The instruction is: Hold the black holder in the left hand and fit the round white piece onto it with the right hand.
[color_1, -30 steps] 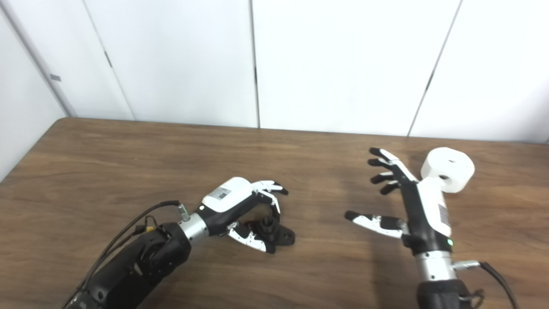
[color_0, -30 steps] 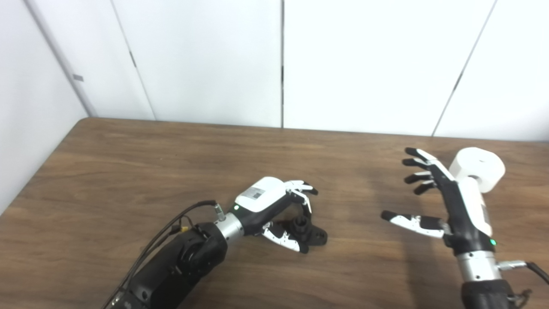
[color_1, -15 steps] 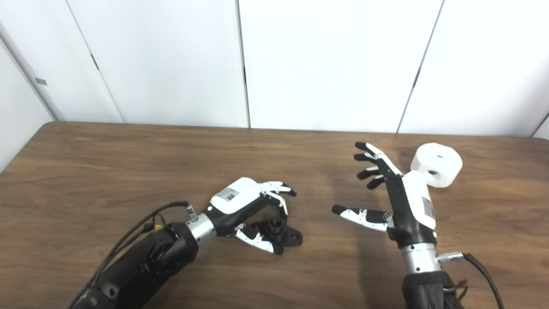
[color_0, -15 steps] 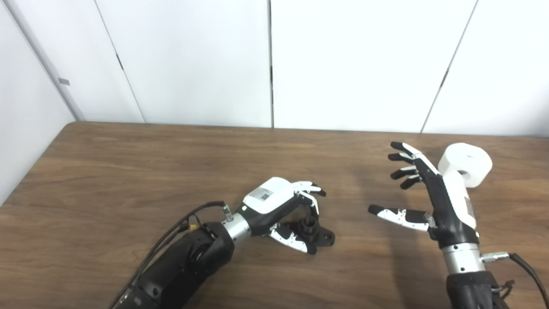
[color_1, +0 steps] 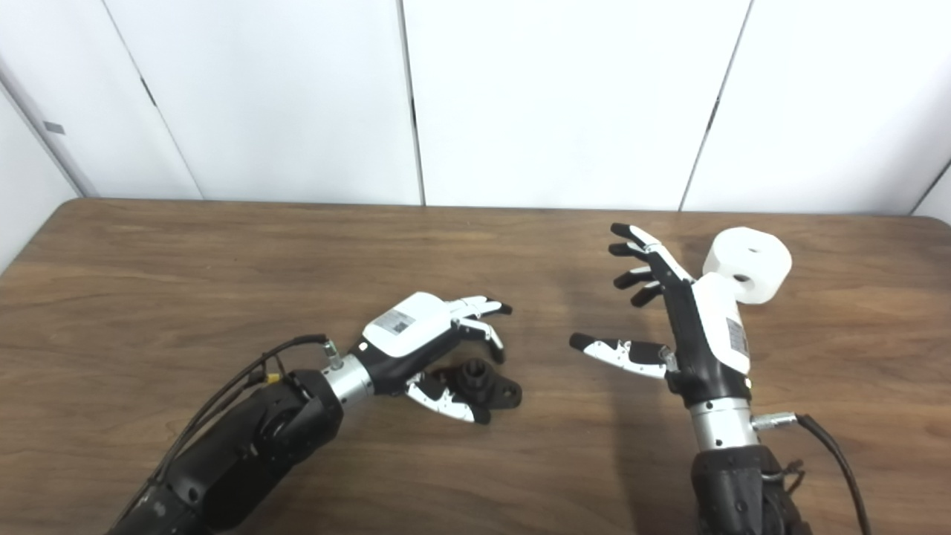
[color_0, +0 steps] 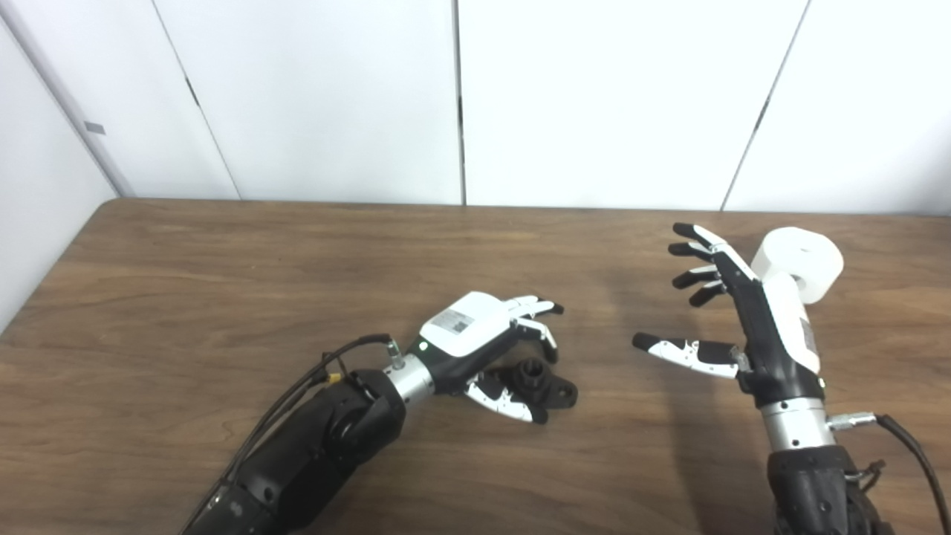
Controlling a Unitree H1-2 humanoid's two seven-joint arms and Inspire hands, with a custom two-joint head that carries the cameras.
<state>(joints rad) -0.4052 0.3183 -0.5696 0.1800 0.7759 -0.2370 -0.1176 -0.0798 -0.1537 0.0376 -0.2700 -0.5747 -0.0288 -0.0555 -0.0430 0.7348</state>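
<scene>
A small black holder (color_0: 541, 381) lies on the brown table (color_0: 223, 282) near its middle, a short round post standing up from its flat base. My left hand (color_0: 487, 345) arches over it, open, the fingers above and the thumb in front, with no firm hold visible. The round white piece (color_0: 802, 256), a thick cylinder with a hole, rests on the table at the far right. My right hand (color_0: 732, 312) is open and raised just left of the white piece, fingers spread, partly hiding its lower edge and not touching it.
White wall panels (color_0: 461, 96) stand behind the table's far edge. The left table edge (color_0: 52, 275) runs diagonally at the picture's left. A cable (color_0: 903, 453) trails from my right wrist, and another cable (color_0: 319, 375) from my left.
The camera has swung, shifting the whole scene left and up. My left hand's fingers have lifted slightly off the holder. My right hand stays open beside the white piece.
</scene>
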